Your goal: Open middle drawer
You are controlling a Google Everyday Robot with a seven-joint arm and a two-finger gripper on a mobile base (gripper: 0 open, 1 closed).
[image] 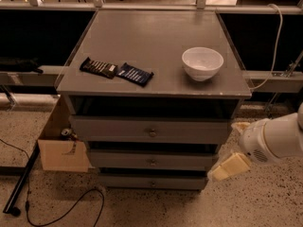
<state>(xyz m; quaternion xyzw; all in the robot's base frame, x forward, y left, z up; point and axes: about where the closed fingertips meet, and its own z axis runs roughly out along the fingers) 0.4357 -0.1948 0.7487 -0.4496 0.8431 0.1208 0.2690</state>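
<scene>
The grey cabinet has three flat-fronted drawers, each with a small round knob. The middle drawer sits between the taller top drawer and the slimmer bottom drawer. Its front looks shut. My gripper is at the cabinet's right front corner, level with the middle drawer. Its cream fingers are spread apart and hold nothing. The gripper is well to the right of the middle drawer's knob and not touching it.
A white bowl and two dark snack bars lie on the cabinet top. A cardboard box stands on the floor at the cabinet's left. A black cable runs across the speckled floor.
</scene>
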